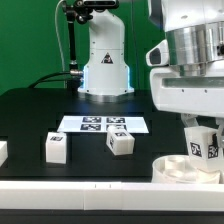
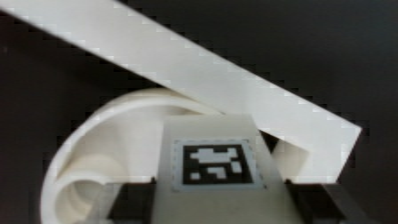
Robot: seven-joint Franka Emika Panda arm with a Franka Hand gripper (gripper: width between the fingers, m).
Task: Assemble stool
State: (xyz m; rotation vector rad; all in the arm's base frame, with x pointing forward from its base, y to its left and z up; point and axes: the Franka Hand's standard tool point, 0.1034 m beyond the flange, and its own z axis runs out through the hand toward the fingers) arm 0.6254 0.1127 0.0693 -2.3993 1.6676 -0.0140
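My gripper [image 1: 203,140] is at the exterior view's right, shut on a white blocky leg [image 1: 204,141] with a black-and-white tag, held upright just above the round white seat [image 1: 186,169]. In the wrist view the leg [image 2: 217,160] fills the space between my dark fingers [image 2: 135,203], with the seat [image 2: 111,140] directly beyond it. Two more tagged legs lie on the black table: one [image 1: 56,147] at the exterior view's left and one [image 1: 121,142] near the middle.
The marker board [image 1: 102,124] lies flat behind the loose legs. A long white border rail [image 1: 80,187] runs along the table's front edge and shows as a white band in the wrist view [image 2: 214,65]. The arm's base [image 1: 105,60] stands at the back.
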